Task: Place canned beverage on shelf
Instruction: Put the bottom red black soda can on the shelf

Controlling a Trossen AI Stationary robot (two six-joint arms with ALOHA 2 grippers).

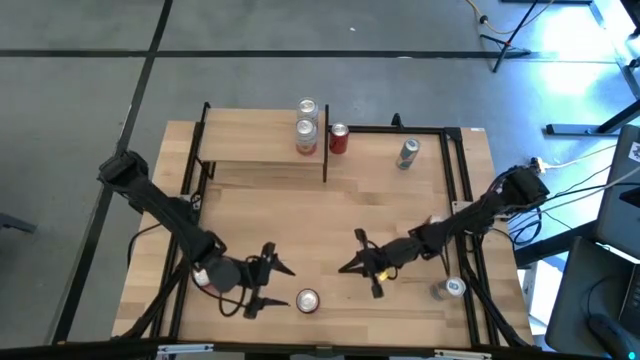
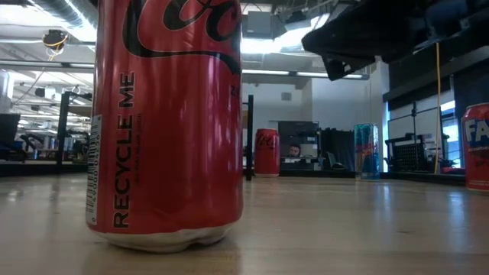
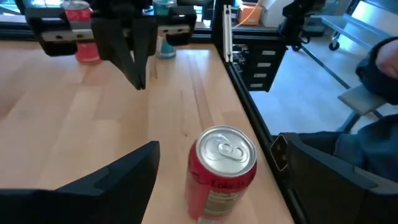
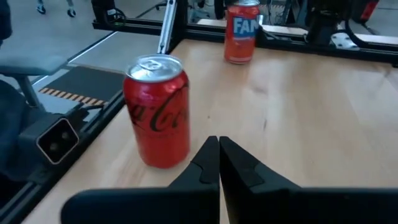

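A red Coca-Cola can [image 2: 164,122] reading "RECYCLE ME" stands by the left tool [image 1: 272,282], fingers apart.

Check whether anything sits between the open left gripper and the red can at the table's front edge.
Nothing visible does. The left gripper is open, right beside the red can, with only bare table between them. The right gripper is shut and off to the other side, out of that path.

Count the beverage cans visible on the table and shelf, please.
8. Two on the shelf: rear can, front can. One red can beside the shelf, one grey can farther right, one Coke can near the left gripper, one grey can at the right edge, one Fanta can under the left arm, one red can under the right arm.
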